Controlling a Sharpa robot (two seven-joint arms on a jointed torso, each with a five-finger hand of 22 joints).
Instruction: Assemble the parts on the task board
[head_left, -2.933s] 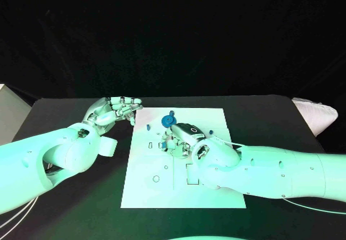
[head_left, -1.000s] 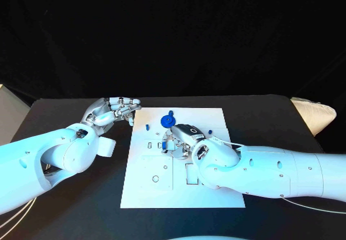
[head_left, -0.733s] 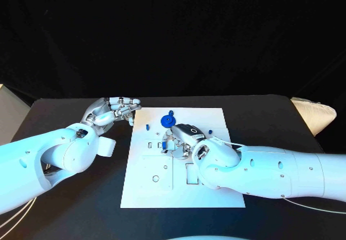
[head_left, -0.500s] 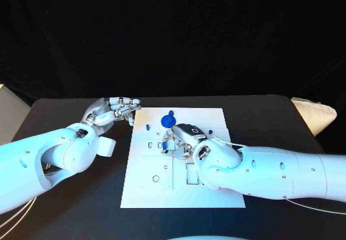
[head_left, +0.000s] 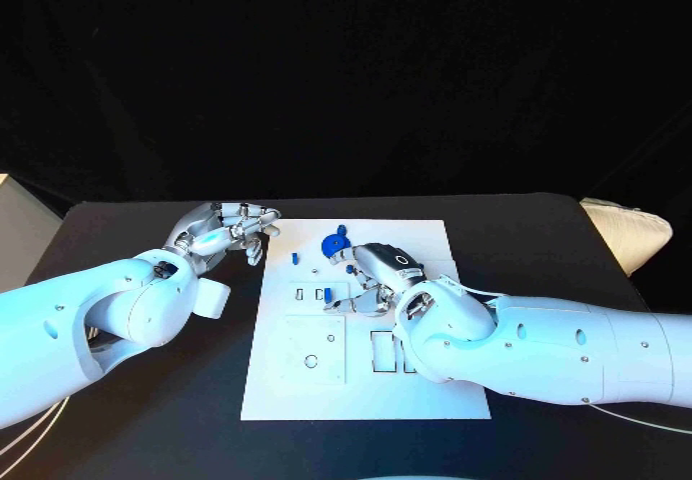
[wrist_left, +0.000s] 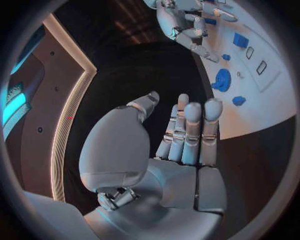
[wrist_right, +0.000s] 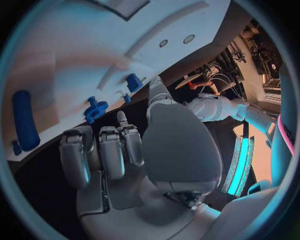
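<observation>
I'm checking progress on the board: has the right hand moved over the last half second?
Yes. The right hand has lifted off the small blue part it covered, shifting slightly to the right over the task board.

The white task board (head_left: 310, 375) lies flat at the frame's centre, cut with small slots. Near its upper edge rests a blue gear-shaped part (head_left: 335, 243), with smaller blue parts (head_left: 338, 292) just below.

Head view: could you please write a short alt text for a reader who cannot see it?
A white task board lies on a black table, and the right robot hand hangs over its middle, near a round blue part. The left robot hand hovers beside the board's far left corner, holding nothing.
</observation>
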